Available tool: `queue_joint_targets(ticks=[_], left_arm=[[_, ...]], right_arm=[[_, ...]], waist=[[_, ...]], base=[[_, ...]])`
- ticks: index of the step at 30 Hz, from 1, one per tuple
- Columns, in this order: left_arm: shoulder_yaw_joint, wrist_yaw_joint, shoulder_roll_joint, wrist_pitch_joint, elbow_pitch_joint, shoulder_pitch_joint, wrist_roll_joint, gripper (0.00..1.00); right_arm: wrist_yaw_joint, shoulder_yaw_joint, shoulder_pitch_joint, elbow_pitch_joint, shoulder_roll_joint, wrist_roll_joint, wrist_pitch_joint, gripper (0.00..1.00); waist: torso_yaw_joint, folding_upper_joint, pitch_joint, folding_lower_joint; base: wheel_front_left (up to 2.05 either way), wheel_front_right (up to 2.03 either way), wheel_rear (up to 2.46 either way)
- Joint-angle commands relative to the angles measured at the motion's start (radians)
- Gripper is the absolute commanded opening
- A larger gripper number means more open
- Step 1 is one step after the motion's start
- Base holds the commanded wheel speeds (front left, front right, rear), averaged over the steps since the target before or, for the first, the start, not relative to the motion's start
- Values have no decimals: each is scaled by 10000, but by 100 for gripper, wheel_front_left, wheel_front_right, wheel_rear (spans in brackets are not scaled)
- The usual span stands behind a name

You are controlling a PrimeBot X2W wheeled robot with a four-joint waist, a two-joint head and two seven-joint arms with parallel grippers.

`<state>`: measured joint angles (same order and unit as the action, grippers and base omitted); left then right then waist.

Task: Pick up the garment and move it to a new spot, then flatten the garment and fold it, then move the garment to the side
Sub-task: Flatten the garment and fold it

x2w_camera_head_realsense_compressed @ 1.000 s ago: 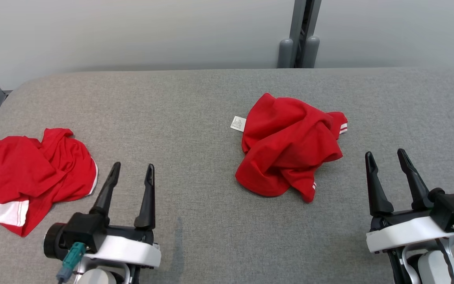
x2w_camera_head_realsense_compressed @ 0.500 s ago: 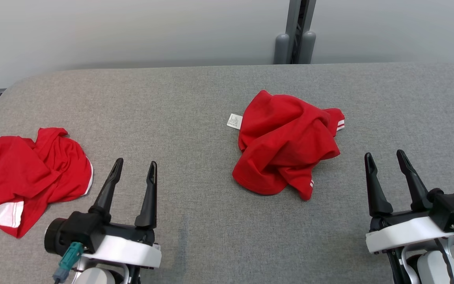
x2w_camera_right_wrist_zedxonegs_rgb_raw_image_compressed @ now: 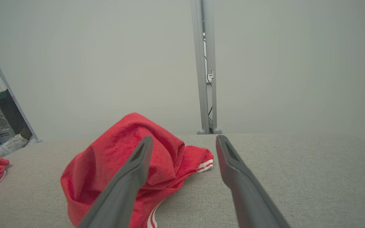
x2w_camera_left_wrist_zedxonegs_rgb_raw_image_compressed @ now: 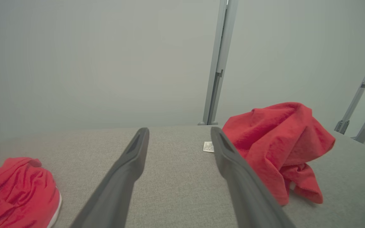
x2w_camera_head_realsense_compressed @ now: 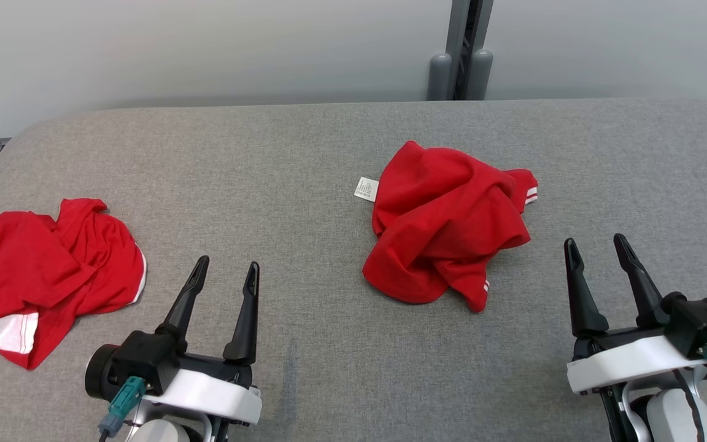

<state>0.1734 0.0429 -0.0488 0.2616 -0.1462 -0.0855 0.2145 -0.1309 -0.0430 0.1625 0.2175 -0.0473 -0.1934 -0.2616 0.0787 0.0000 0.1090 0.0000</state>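
You are looking along your left gripper [x2w_camera_left_wrist_zedxonegs_rgb_raw_image_compressed: 179,130]. Its two long dark fingers are standing wide apart with nothing between them. The crumpled red cloth garment [x2w_camera_left_wrist_zedxonegs_rgb_raw_image_compressed: 274,142] is lying on the grey fabric table [x2w_camera_left_wrist_zedxonegs_rgb_raw_image_compressed: 176,190], just right of the fingers. Its small white tag [x2w_camera_left_wrist_zedxonegs_rgb_raw_image_compressed: 208,146] is sticking out. Another red cloth with a white edge [x2w_camera_left_wrist_zedxonegs_rgb_raw_image_compressed: 14,190] is sitting far left.

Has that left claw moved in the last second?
Yes. The left gripper slid rightward, away from the left red garment and toward the middle garment.
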Motion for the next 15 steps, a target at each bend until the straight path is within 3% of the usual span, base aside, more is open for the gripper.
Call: queue_joint_targets(ticks=[1, 15], left_arm=[[-24, -59, -32, 48, -16, -144, 60, 100], [75, -18, -32, 48, -30, -178, 3, 100]], right_arm=[[3, 9, 92, 27, -59, -43, -52, 100], [3, -89, 145, 82, -59, 20, -52, 100]], waist=[[12, 0, 15, 0], [49, 0, 71, 0]], base=[[0, 0, 0], [0, 0, 0]])
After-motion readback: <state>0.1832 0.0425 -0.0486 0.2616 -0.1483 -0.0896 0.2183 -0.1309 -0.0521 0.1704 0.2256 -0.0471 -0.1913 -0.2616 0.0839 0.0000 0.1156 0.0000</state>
